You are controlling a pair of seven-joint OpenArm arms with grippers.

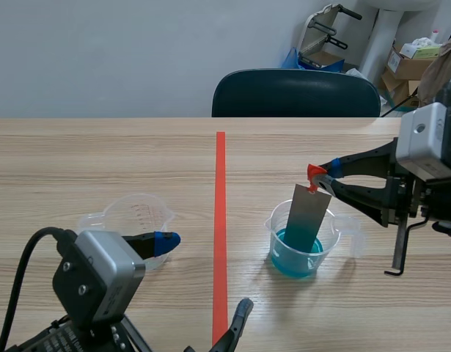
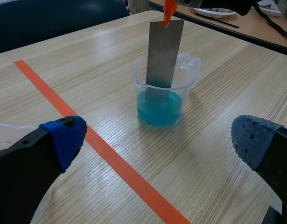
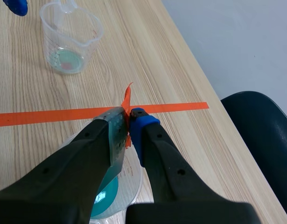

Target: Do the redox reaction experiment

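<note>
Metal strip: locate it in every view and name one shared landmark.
Scene view: metal strip leans in the blue-liquid beaker, right of the tape line.
Left wrist view: metal strip standing in the beaker.
Right wrist view: metal strip pinched in the right gripper.
Shared landmark: tape line.

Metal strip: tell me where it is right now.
In the scene view the metal strip stands in the beaker of blue liquid, right of the tape line, its top clamped in the right pincer.
</note>
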